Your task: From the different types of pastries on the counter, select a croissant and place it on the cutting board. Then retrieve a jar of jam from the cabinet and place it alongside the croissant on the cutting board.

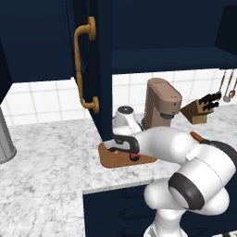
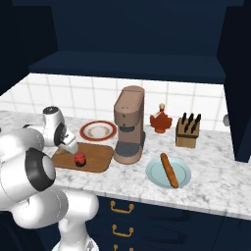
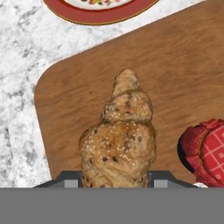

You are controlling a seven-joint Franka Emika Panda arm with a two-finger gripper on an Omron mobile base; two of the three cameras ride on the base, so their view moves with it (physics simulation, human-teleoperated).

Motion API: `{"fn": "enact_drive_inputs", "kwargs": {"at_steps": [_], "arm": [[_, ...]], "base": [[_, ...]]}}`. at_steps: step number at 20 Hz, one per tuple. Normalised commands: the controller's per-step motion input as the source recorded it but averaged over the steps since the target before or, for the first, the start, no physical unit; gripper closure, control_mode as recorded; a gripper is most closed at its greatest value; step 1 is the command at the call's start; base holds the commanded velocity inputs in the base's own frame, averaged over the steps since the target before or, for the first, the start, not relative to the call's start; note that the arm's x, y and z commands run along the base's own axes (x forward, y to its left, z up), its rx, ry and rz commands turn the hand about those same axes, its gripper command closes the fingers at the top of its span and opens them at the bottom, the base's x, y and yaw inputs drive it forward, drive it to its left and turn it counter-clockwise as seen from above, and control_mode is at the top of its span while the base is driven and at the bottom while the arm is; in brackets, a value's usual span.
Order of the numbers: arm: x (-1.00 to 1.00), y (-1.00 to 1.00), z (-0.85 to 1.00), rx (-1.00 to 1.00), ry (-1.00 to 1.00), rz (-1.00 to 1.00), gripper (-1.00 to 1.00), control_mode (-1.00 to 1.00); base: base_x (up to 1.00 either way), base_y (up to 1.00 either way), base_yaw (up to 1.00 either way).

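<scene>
We saw flat, even rendered light in all three views, with no glare or bright hotspots. The upper parts of both base views fell into deep shade under the cabinet [image 2: 142, 29], while the counter [image 1: 51, 157] below stayed bright. Soft shadows sat beneath the cutting board [image 3: 87, 87] edge. The base views looked slightly soft and coarse; the hand view was sharper, showing the croissant [image 3: 120, 140] crust grain clearly. Edges showed no visible distortion.
</scene>
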Motion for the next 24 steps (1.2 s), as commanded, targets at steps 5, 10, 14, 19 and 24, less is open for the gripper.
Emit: {"fn": "enact_drive_inputs", "kwargs": {"at_steps": [5,10,14,19,24], "arm": [[-0.02,0.07,-0.06,0.00,0.00,0.00,1.00,-1.00],[0.00,0.14,-0.15,0.00,0.00,0.00,1.00,-1.00],[0.00,0.11,-0.01,0.00,0.00,0.00,-1.00,-1.00],[0.00,0.01,0.00,0.00,0.00,0.00,-1.00,-1.00],[0.00,-0.18,0.02,0.00,-0.02,0.00,-1.00,-1.00]], "base": [[0.00,0.00,0.00],[0.00,0.00,0.00],[0.00,0.00,0.00],[0.00,0.00,0.00],[0.00,0.00,0.00]]}}
